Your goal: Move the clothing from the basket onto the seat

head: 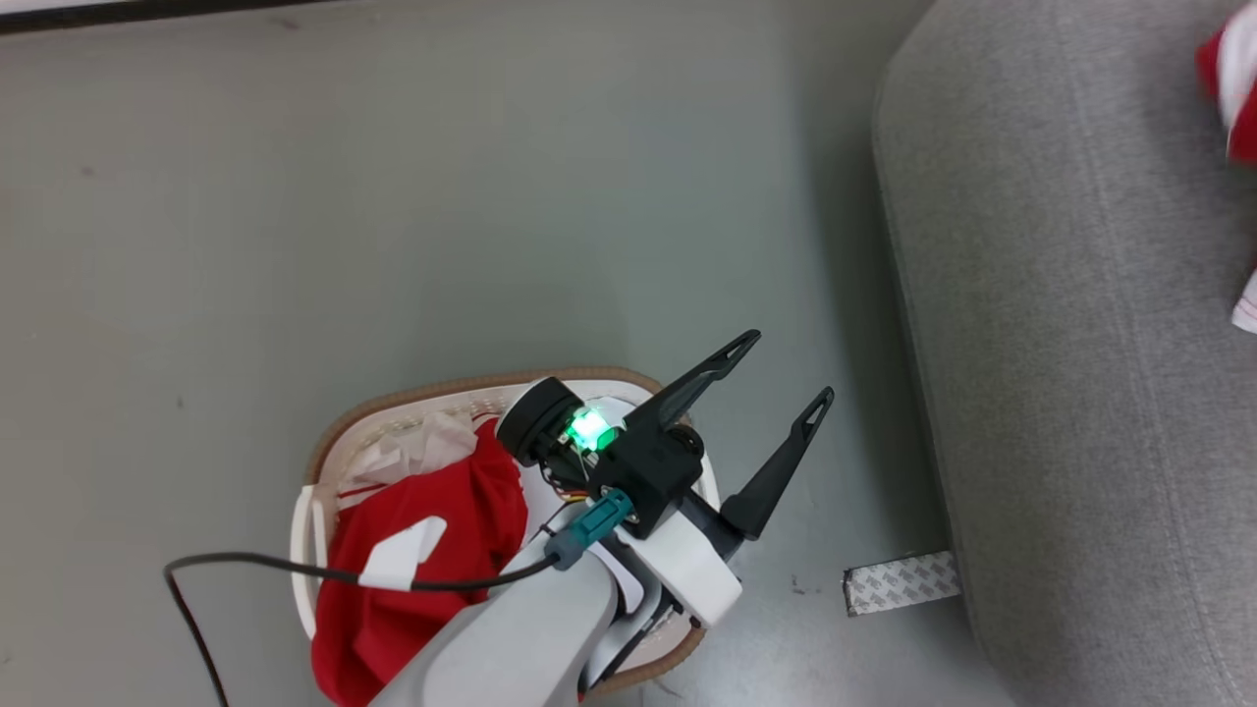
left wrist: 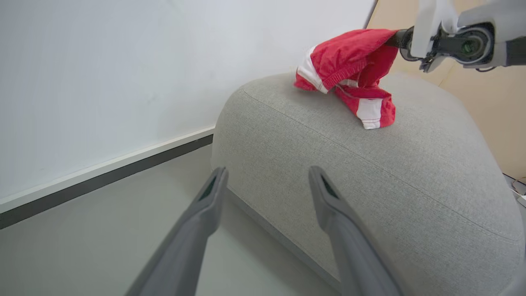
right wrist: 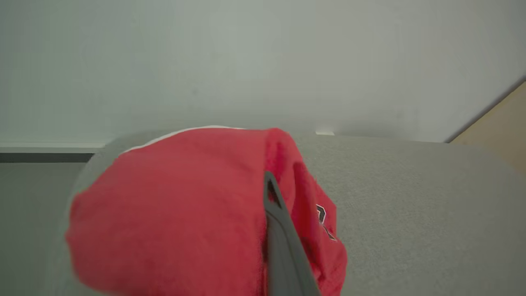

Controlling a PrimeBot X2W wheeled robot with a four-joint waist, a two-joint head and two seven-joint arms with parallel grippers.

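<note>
**Fig. Red garment (left wrist: 349,61) held over the seat (left wrist: 370,176) by the right gripper (left wrist: 398,38), with the left gripper (head: 788,367) idle above the basket (head: 393,403).**

My right gripper was closed on the garment, whose lower folds touched the far right part of the seat. Cloth lay draped around one finger (right wrist: 283,246), and the other finger was hidden. My left gripper hung wide open and empty over the basket at near left, where more red clothing (head: 432,570) lay beside a pale cloth (head: 412,452). I judged two risks. On release, the folds could cling to that finger and be dragged off the seat. The next grab could also gather the pale cloth.
</note>
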